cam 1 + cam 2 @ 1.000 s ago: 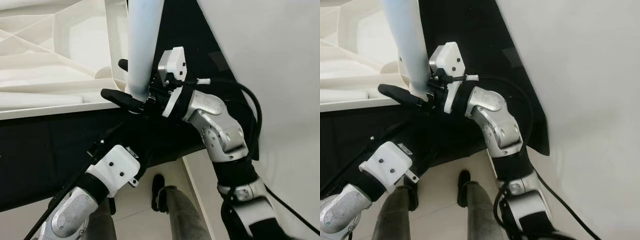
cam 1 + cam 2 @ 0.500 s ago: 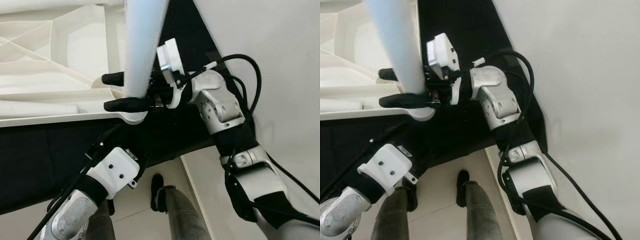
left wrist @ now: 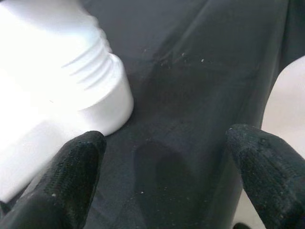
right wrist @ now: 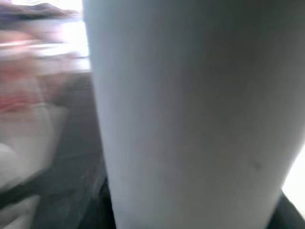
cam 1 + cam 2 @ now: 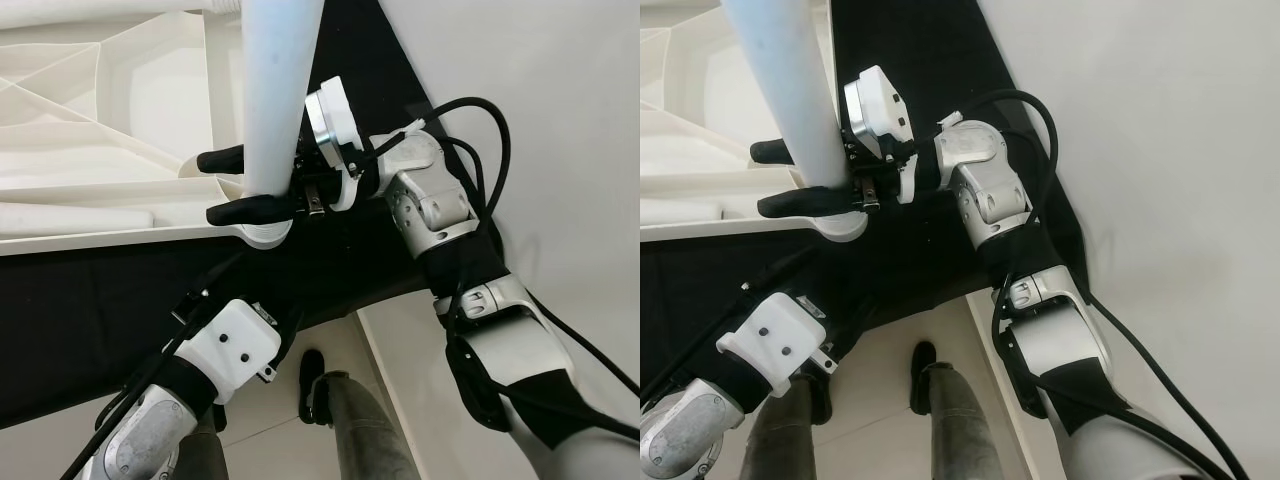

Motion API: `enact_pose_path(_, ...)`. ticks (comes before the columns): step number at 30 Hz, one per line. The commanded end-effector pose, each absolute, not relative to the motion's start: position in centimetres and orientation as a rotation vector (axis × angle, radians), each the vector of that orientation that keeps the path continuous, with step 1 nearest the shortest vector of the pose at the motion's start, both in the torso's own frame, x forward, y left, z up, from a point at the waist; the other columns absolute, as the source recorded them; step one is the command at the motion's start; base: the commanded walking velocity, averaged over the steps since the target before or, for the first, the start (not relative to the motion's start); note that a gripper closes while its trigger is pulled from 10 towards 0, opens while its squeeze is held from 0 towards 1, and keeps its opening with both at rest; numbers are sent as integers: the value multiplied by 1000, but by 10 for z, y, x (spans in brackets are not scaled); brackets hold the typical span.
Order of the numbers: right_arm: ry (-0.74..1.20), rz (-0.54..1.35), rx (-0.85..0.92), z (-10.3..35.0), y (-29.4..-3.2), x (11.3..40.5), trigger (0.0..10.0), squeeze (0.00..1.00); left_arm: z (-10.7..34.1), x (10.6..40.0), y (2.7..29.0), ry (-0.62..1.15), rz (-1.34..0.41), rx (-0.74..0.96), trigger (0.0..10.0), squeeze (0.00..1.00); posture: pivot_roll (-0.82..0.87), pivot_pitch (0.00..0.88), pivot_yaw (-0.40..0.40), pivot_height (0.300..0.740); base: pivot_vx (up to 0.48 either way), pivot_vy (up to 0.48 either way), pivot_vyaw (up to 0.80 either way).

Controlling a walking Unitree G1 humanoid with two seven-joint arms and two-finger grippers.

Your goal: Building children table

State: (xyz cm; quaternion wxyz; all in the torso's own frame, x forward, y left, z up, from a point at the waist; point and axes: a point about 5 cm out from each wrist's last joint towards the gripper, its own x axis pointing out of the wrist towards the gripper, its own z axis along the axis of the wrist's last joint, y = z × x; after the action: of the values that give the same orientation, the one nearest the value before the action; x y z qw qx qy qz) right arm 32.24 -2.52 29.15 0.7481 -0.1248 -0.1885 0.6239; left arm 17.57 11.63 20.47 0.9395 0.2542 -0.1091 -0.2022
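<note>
- The pale table leg (image 5: 278,100) stood upright at upper centre, its foot in the corner socket (image 5: 262,232) of the upturned white tabletop (image 5: 110,130).
- Right gripper (image 5: 240,187) clamped the leg low down, fingers on either side.
- Left gripper (image 3: 162,176), fingers apart, hovered over the black cloth (image 5: 90,310) beside a threaded white socket (image 3: 90,90).
- No writing was readable.

A smooth matt white plastic table leg (image 5: 275,100) is standing on a ribbed white plastic tabletop (image 5: 110,130), beside dark, matt cloth (image 3: 190,95).
</note>
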Motion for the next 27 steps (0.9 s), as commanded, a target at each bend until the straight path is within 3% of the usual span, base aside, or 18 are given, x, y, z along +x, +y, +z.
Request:
enact_pose_path(1,24,595,-182,214,-69,333,0,0,204,168,114,-209,-412,504,10000,0,168,462,-250,740,0,0,0)
enact_pose_path(3,52,548,-167,191,-77,298,0,0,204,167,118,-199,-387,499,10000,0,177,485,-230,740,0,0,0)
enact_pose_path(4,52,548,-167,191,-77,298,0,0,204,167,118,-199,-387,499,10000,0,177,485,-230,740,0,0,0)
enact_pose_path(6,44,631,-185,180,-61,279,0,0,202,164,121,-187,-362,502,10000,0,166,464,-226,740,0,0,0)
enact_pose_path(13,25,692,-139,187,-38,289,0,0,204,161,126,-179,-319,512,10000,0,220,454,-236,740,0,0,0)
enact_pose_path(14,18,696,-138,189,-34,294,3176,0,204,160,128,-175,-304,520,10000,0,237,449,-239,740,0,0,0)
enact_pose_path(16,27,663,-137,191,-30,292,3176,0,204,160,130,-173,-293,524,10000,0,237,449,-239,740,0,0,0)
enact_pose_path(17,36,640,-140,193,-28,290,10000,0,203,159,130,-170,-289,527,10000,0,240,443,-233,740,0,0,0)
enact_pose_path(20,33,633,-124,197,-27,285,10000,0,203,159,129,-168,-285,527,10000,0,240,443,-233,740,0,0,0)
enact_pose_path(21,4,670,-88,203,-25,287,10000,1000,203,159,129,-171,-288,528,10000,0,240,438,-225,740,0,0,0)
enact_pose_path(26,-199,865,33,245,-31,314,10000,1000,205,162,130,-179,-291,534,10000,0,246,429,-211,740,0,0,0)
enact_pose_path(27,-272,971,50,263,-34,320,10000,0,205,163,130,-180,-289,535,10000,0,249,427,-211,740,0,0,0)
